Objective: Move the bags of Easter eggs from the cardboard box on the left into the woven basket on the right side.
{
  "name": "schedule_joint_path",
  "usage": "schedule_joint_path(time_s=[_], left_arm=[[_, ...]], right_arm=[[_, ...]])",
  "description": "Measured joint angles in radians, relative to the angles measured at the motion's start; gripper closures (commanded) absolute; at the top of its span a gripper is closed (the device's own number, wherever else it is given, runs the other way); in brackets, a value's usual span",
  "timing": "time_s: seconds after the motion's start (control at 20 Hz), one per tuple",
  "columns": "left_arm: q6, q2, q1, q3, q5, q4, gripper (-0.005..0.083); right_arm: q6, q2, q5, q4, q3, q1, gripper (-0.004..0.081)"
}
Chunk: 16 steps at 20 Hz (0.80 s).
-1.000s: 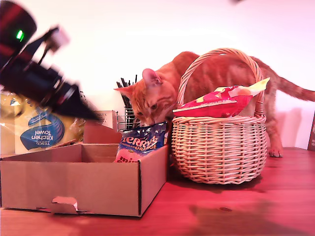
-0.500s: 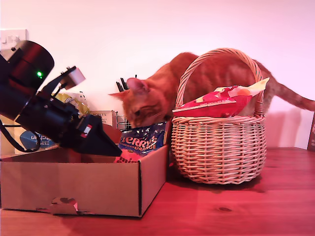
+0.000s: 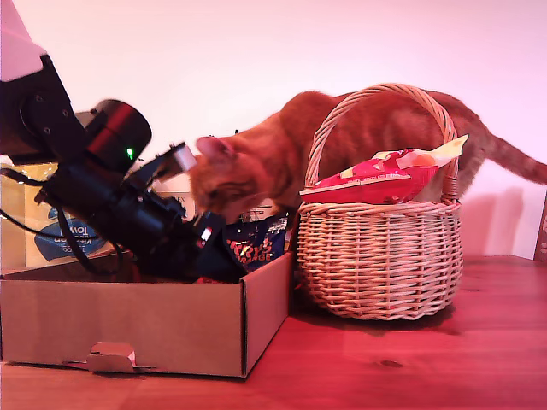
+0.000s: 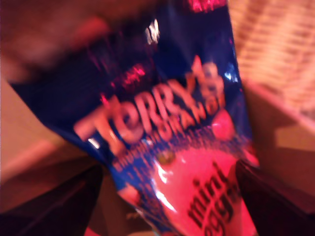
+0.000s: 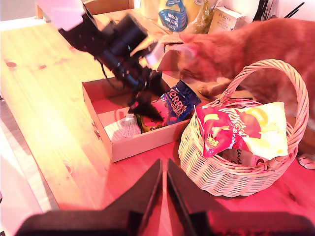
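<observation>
Nearest camera, my second gripper (image 5: 164,196) hovering high, fingertips nearly touching, empty. Inside cardboard box (image 3: 128,329), my first gripper (image 4: 170,196) spreading wide around blue Terry's bag (image 4: 167,123); best centring before closing. Ginger cat (image 3: 256,162) nosing close, risking bump. Woven basket (image 3: 380,256) waiting at exterior view's right.

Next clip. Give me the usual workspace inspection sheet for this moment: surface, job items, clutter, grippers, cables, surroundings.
Surface: wooden table, reddish tint.
Job's things: dark blue bag leans in the cardboard box; red and yellow bag lies across the woven basket.
Clutter: kitchen-towel pack and small carton behind the box.
Grippers: my first gripper is open, down in the box at the blue bag; my second gripper is shut, raised above the table.
Cables: black ones along the first arm.
Surroundings: ginger cat sniffing at the box; pale wall.
</observation>
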Motion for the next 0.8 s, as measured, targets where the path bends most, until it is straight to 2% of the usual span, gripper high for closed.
schedule_joint_path(time_s=[0.1, 0.15, 0.2, 0.25, 0.35, 0.6, 0.8], left_arm=[[0.0, 0.0, -0.002, 0.0, 0.001, 0.0, 0.0321], [0.0, 0.0, -0.003, 0.0, 0.002, -0.001, 0.0498], [0.0, 0.0, -0.005, 0.0, 0.005, 0.0, 0.0639], [0.0, 0.0, -0.009, 0.0, 0.006, 0.002, 0.0733], [0.0, 0.0, -0.009, 0.0, 0.009, 0.003, 0.0788], [0.0, -0.005, -0.007, 0.003, 0.03, -0.034, 0.0793], [0.0, -0.087, -0.007, 0.003, 0.056, -0.153, 0.0793]], right_arm=[[0.0, 0.0, 0.001, 0.0, 0.0, 0.0, 0.0783], [0.0, 0.0, 0.003, 0.0, 0.0, 0.0, 0.0783], [0.0, 0.0, 0.011, 0.0, 0.0, 0.0, 0.0783], [0.0, 0.0, 0.026, 0.0, 0.0, 0.0, 0.0783], [-0.001, 0.0, 0.03, 0.0, 0.0, 0.0, 0.0783], [-0.006, 0.0, 0.031, 0.0, 0.0, 0.0, 0.0783], [-0.016, 0.0, 0.031, 0.0, 0.0, 0.0, 0.0783]])
